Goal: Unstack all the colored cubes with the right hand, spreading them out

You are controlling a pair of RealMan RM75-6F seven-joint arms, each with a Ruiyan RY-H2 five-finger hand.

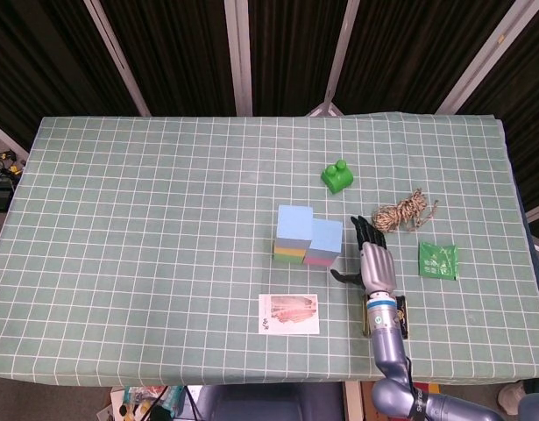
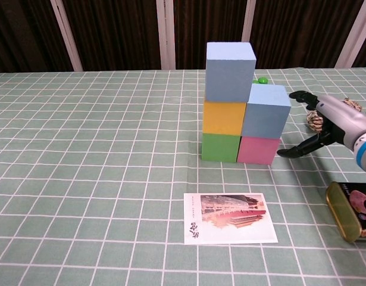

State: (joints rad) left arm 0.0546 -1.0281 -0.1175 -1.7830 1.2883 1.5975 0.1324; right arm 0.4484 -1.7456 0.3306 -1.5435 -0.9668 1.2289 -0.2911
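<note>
Two cube stacks stand side by side mid-table. The left stack has a light blue cube [image 2: 230, 63] [image 1: 294, 223] on a yellow cube [image 2: 224, 117] on a green cube [image 2: 221, 147]. The right stack has a light blue cube [image 2: 266, 111] [image 1: 326, 236] on a pink cube [image 2: 258, 149]. My right hand [image 2: 325, 122] [image 1: 372, 260] hovers open just right of the shorter stack, fingers spread, thumb pointing at the pink cube, touching nothing. My left hand is out of both views.
A picture card [image 2: 230, 218] lies in front of the stacks. A dark tin [image 2: 353, 208] sits front right under my forearm. A rope coil [image 1: 402, 211], a green packet [image 1: 437, 260] and a green toy brick [image 1: 337, 176] lie right and behind.
</note>
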